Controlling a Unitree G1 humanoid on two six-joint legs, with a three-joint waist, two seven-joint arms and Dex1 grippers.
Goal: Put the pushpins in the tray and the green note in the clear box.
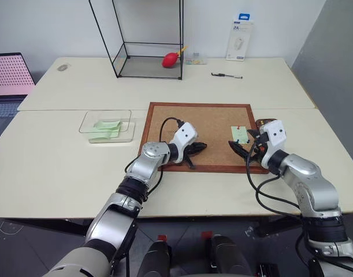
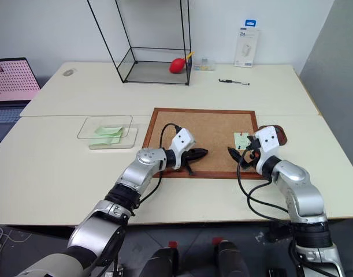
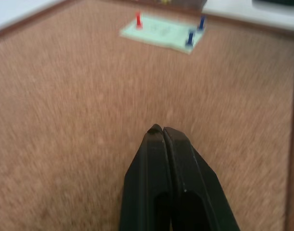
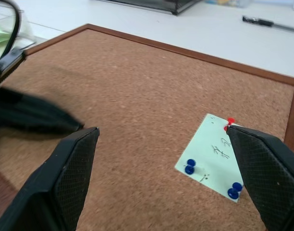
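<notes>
Right wrist view: the green note [image 4: 218,156] lies pinned to the cork board [image 4: 137,96] by the pushpins [image 4: 190,166], one red-headed and two blue-headed, between the wide-apart fingers of the right tool [image 1: 245,145]. The left tool [image 1: 197,148], fingers pressed together and holding nothing, hovers over the board's near edge, well apart from the note. Beyond the board on the counter [image 1: 60,173], the clear box [image 1: 107,125] with green slips inside sits to the left, the tray [image 1: 264,122] at the board's right edge behind the right tool, and a black-framed glass case [image 1: 147,40], a red object and a pen stand farther back.
</notes>
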